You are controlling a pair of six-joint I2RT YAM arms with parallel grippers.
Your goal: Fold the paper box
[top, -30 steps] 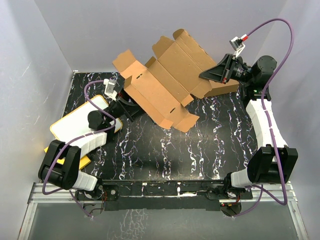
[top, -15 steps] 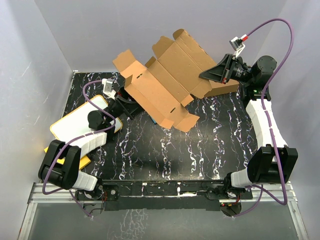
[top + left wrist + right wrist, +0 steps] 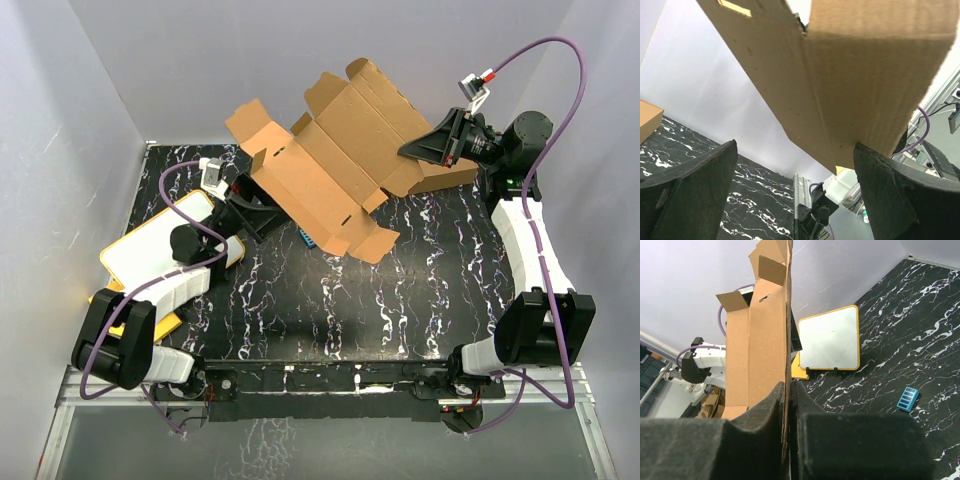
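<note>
Holding the unfolded paper box [image 3: 330,165] aloft over the far end of the table [image 3: 420,290] by one edge pinched in the right gripper [image 3: 789,390], with the left gripper [image 3: 795,175] spread wide beneath it, risks the sheet pivoting or slipping free.

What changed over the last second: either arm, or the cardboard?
The left arm swung slightly to its left, and the left gripper finished opening. Its jaws stand wide around the lower edge of the paper box without clamping it. A small blue item has come into view beneath the sheet. Unchanged: the right gripper stays pinched on the sheet's edge, holding it up at the same tilt.
</note>
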